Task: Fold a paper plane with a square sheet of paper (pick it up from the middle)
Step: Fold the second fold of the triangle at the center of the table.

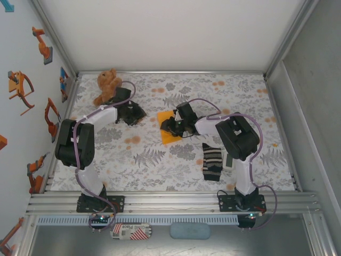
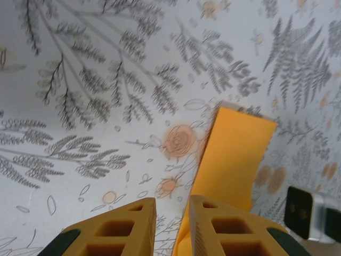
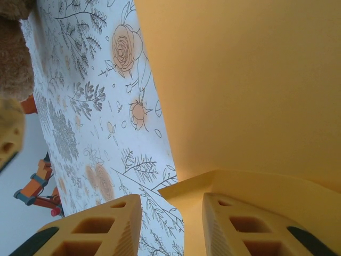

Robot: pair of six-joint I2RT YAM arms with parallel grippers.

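My right jaws (image 3: pixel 171 200) stand apart, clamped on nothing. They hang low over an edge of the sheet of paper (image 3: pixel 240 80). One finger (image 3: pixel 250 224) is above the orange-yellow surface and the other is above the flowered bench (image 3: pixel 90 106), so the sheet's edge runs through the gap between them. A fold edge crosses the sheet just ahead of the finger over the paper.

My left jaws (image 2: pixel 171 201) are only narrowly apart, with the bench pattern showing between them. The sheet lies ahead of them, past one finger, and I cannot tell whether that finger touches it.

From above, the sheet lies near the middle of the bench, partly under my right jaws. A striped sock (image 1: pixel 212 161) lies nearer my right arm's base. A teddy bear (image 1: pixel 106 85) sits by the far left corner.
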